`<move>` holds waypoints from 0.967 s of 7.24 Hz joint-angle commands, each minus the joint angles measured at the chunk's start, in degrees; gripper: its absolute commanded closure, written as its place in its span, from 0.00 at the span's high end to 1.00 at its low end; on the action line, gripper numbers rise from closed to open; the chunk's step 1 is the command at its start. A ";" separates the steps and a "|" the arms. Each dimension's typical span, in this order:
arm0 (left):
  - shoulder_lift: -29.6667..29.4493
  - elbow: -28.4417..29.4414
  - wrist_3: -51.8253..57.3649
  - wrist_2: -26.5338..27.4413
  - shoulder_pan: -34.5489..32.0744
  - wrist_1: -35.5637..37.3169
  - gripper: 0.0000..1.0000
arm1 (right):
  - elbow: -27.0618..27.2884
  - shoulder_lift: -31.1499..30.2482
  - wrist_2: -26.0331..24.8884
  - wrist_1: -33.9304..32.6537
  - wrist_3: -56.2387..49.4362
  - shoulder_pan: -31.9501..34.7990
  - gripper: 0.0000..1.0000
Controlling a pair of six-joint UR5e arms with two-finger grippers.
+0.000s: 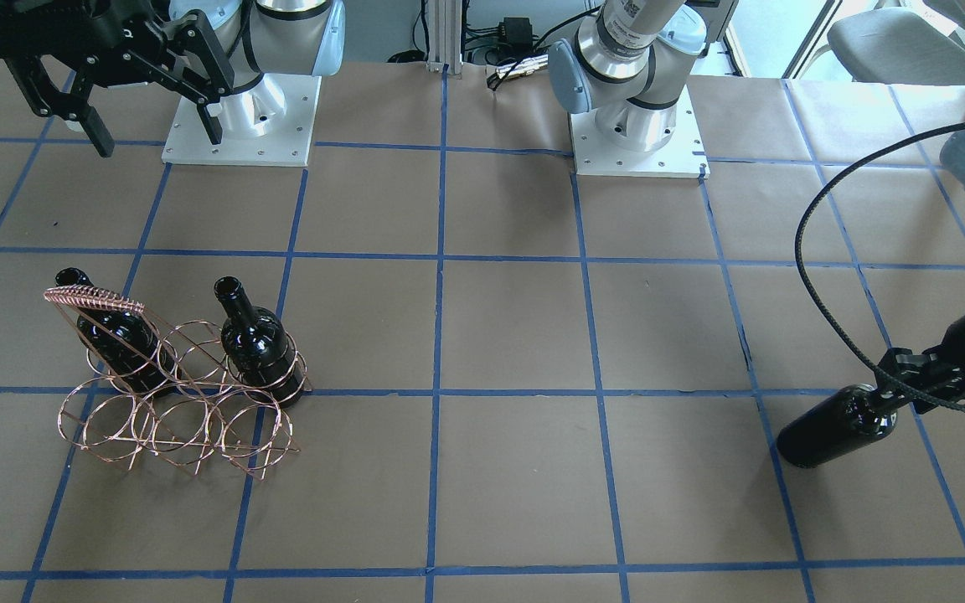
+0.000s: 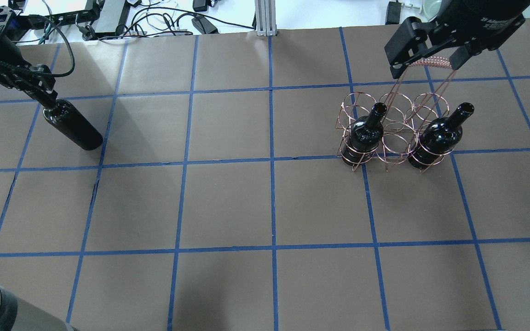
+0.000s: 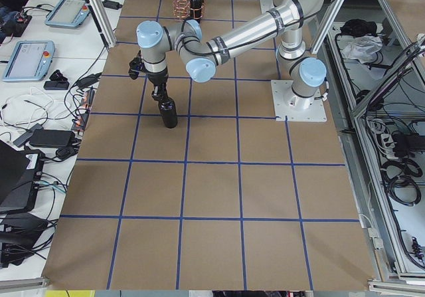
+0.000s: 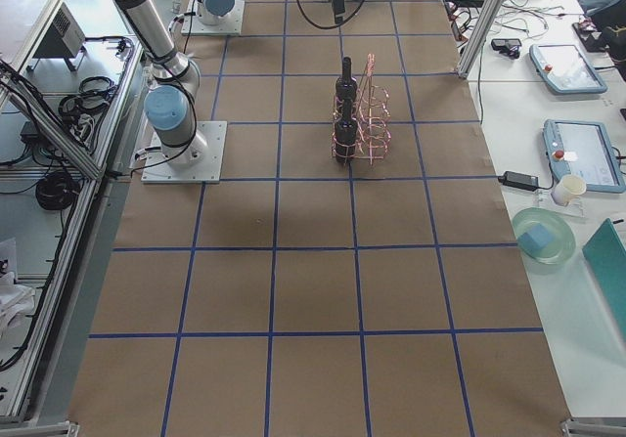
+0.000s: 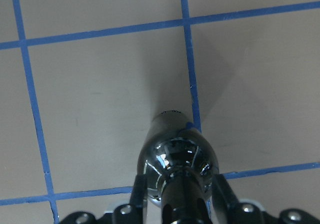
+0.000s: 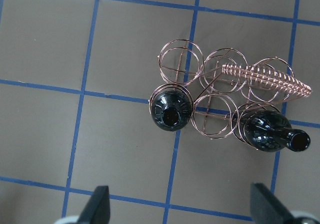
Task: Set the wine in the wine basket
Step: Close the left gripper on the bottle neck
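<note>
- jaws of my left gripper (image 2: 46,97) are closing around the neck of the wine (image 2: 74,129), upright, upper left of the overhead.
- right gripper (image 6: 180,188) gapes empty over the basket (image 6: 260,74).
- basket lies far right of the wine; right arm nearer.
- three bottles: two racked bottles (image 2: 435,138), one between the left jaws; one basket, four places free.

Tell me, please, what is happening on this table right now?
The left gripper is closing around the neck of a black wine bottle at the table's left end, far from the wire basket. Two more bottles stand in the basket, in the end rings of the row nearer the robot; the ring between them is empty. The right gripper hangs open above the basket and holds nothing.
</note>
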 commanded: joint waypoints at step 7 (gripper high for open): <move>1.22 0.21 0.00 -0.06 0.00 -2.69 0.00 | 0.10 -0.05 0.00 0.01 -0.11 0.00 1.00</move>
